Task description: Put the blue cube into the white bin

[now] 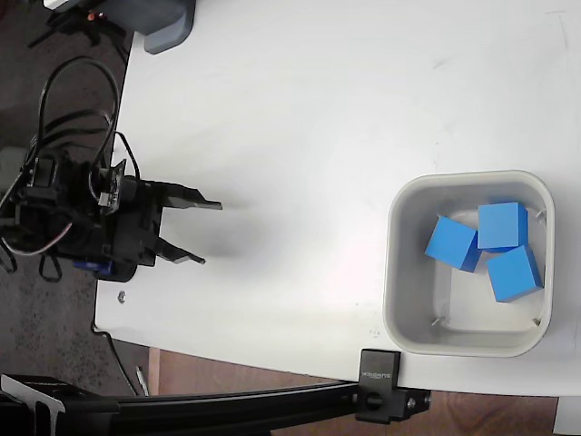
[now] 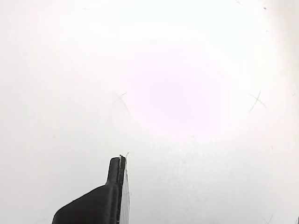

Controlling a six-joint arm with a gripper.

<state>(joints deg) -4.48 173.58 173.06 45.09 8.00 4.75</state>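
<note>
In the fixed view the white bin (image 1: 396,272) stands at the right of the white table. Three blue cubes lie inside it: one on the left (image 1: 452,242), one at the top (image 1: 501,225) resting partly on its neighbours, and one lower right (image 1: 515,273). Far to the left, near the table's left edge, my gripper (image 1: 211,233) is open with nothing between its fingers, pointing toward the bin. The wrist view holds only bare white table and one black finger (image 2: 116,186); neither bin nor cube appears there.
A grey device (image 1: 168,23) sits at the table's top left corner. A black clamp (image 1: 379,386) grips the table's lower edge just below the bin. Black cables (image 1: 73,100) loop behind the arm, off the table's left side.
</note>
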